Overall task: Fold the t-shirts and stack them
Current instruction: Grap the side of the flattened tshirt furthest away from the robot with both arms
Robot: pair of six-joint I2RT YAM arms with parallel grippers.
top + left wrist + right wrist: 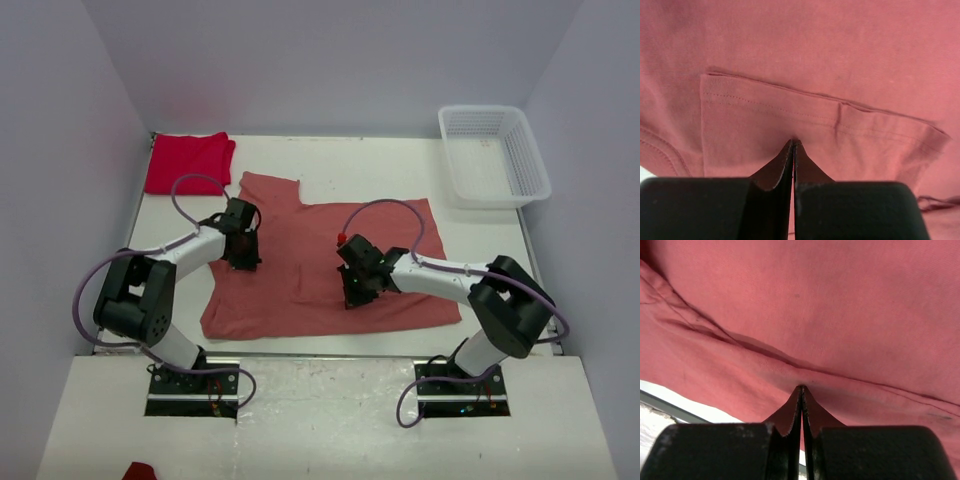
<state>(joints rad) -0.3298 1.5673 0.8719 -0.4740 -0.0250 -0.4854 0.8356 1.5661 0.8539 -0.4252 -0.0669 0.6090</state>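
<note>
The salmon-pink t-shirt (320, 250) lies spread across the middle of the table, its side edge toward the arms. The red t-shirt (188, 162) sits folded in the far left corner. My left gripper (243, 263) points down at the pink shirt's left side. In the left wrist view its tips (793, 142) are shut and rest against the cloth of a folded-in sleeve (815, 120). My right gripper (354, 300) is down on the shirt's lower middle. Its tips (801, 387) are shut against a crease (740, 342). No cloth shows between either pair of jaws.
A white mesh basket (492, 155) stands at the far right corner. White walls close in the table on three sides. A scrap of red (140, 470) shows at the bottom left, in front of the arm bases. Purple cables loop over both arms.
</note>
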